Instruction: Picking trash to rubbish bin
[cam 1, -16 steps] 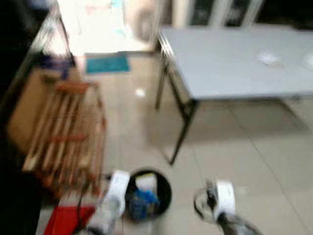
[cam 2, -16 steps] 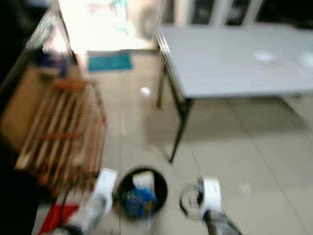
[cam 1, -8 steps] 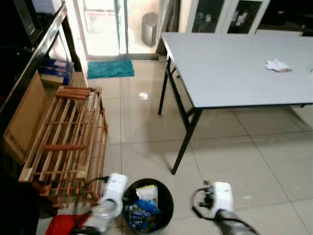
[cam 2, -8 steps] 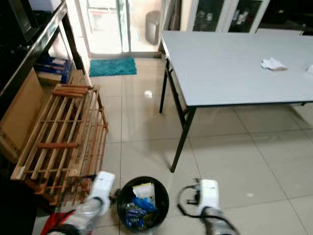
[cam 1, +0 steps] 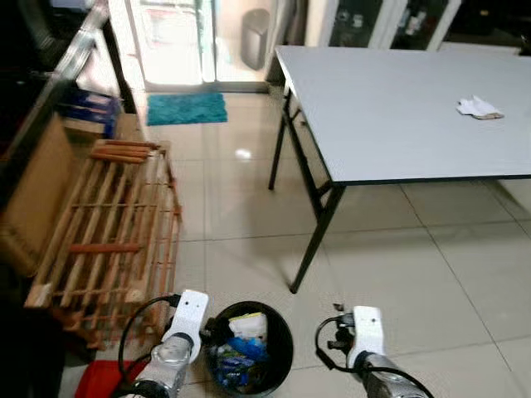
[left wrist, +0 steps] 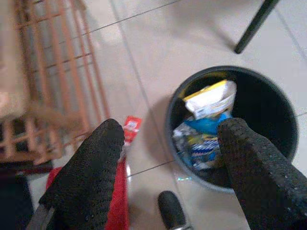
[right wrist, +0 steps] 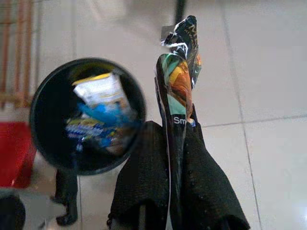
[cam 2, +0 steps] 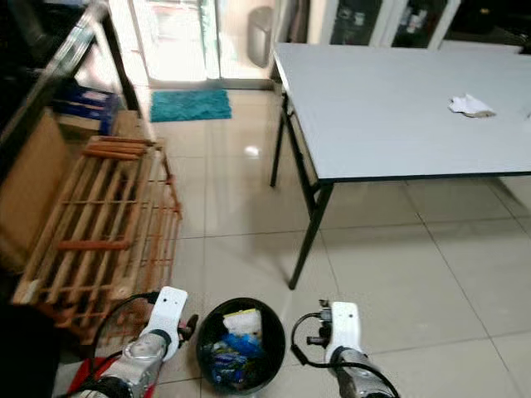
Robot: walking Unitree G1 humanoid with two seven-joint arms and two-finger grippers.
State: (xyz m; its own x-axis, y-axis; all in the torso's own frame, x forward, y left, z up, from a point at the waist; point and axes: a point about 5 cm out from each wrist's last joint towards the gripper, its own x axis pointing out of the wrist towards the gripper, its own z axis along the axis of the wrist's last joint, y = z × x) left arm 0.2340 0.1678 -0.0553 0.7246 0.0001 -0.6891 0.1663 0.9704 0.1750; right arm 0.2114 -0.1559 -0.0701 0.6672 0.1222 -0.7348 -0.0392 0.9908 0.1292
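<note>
my right gripper clamps a flattened, colourful snack wrapper between its black fingers, hanging over the pale tiled floor just beside the round black rubbish bin. the bin holds blue and white packets. my left gripper is spread wide and empty at the bin's other side, near the wooden slatted rack. a crumpled white tissue lies on the grey table.

bin mouth open above | crate left | table leg behind
</note>
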